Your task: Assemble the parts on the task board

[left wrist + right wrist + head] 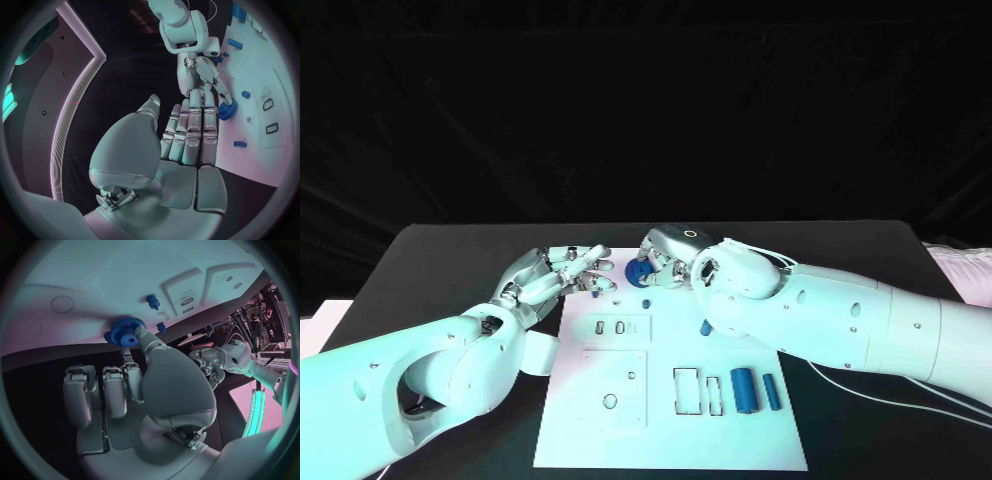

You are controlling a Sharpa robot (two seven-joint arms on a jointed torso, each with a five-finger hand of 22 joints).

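The white task board (661, 430) lies in the middle of the black table. At its far edge sits a blue gear (640, 272), and my right hand (681, 258) holds it with fingertips on its rim. The right wrist view shows my thumb (141, 335) against the gear (124, 333). My left hand (561, 272) is stretched out flat just left of the gear, holding nothing. In the left wrist view its fingers (189, 131) point toward the gear (226, 110), with the right hand (199, 75) coming down onto it.
Two blue cylinders (743, 388) (769, 391) lie on the board's near right, beside rectangular slots (687, 390). A small blue piece (705, 327) sits under my right forearm. A small blue peg (152, 301) stands on the board near the gear.
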